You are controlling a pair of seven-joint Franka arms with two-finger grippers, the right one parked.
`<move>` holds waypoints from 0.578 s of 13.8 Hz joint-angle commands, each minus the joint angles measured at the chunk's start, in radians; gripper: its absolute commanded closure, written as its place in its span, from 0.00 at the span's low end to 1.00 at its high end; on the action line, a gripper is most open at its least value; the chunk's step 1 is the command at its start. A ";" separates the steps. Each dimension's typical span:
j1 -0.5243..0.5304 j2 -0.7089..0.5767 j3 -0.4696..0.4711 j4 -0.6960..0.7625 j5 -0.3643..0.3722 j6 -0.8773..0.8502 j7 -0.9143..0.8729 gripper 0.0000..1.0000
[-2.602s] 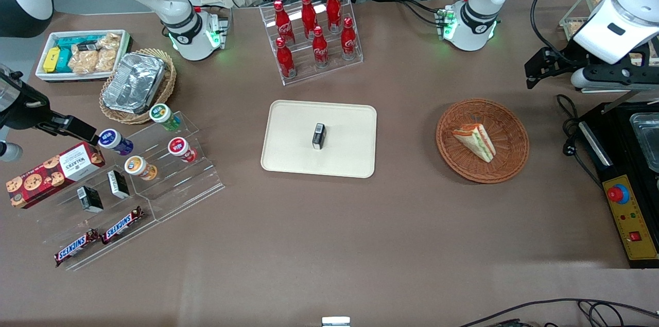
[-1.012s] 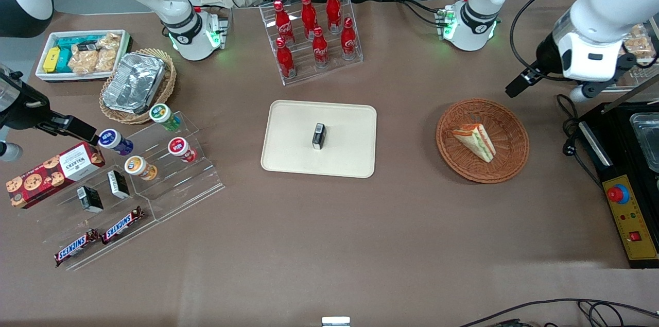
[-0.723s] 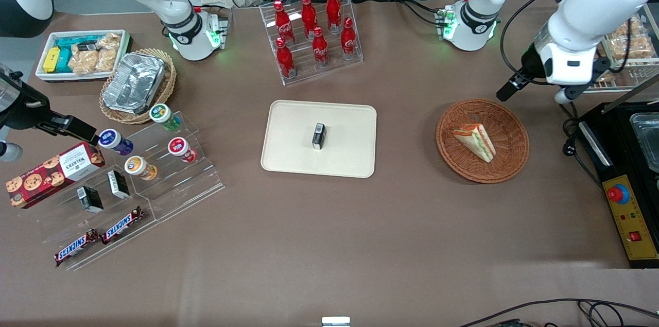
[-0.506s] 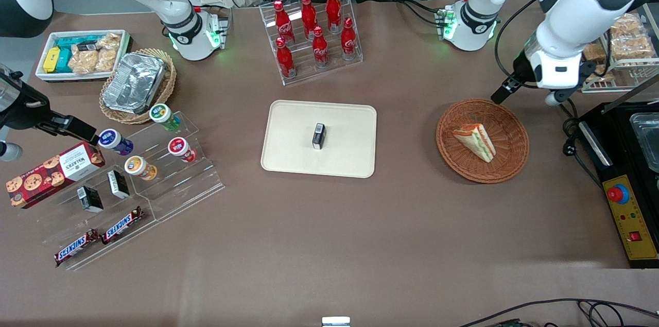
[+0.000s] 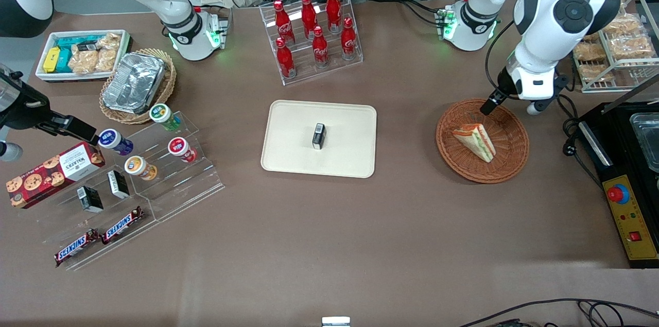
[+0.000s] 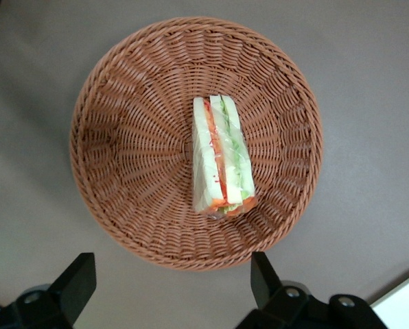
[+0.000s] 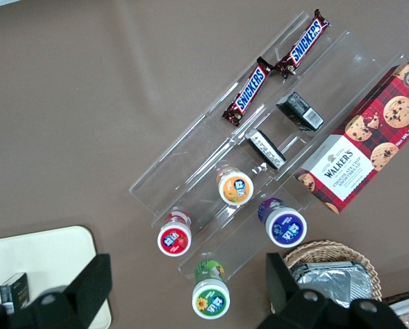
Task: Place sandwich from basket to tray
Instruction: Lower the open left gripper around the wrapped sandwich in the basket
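While claw (image 6: 171,288) hovers open, one sandwich (image 6: 221,156), one basket (image 6: 122,130).

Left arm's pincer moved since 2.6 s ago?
Yes. The open pincer went from the table's working-arm end to above the round reddish-brown wicker basket.

The left arm has swung in from the working arm's end of the table. Its gripper (image 6: 170,288) now hangs above the basket (image 5: 509,159), fingers (image 6: 77,281) spread wide, still well above the table. A wire rack of snacks (image 5: 615,46), partly hidden earlier, now shows more clearly.
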 commanded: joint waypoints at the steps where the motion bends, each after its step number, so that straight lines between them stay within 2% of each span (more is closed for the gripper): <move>1: -0.007 0.051 0.003 -0.009 0.012 0.079 -0.024 0.00; 8: -0.007 0.209 0.005 0.002 0.030 0.231 -0.023 0.00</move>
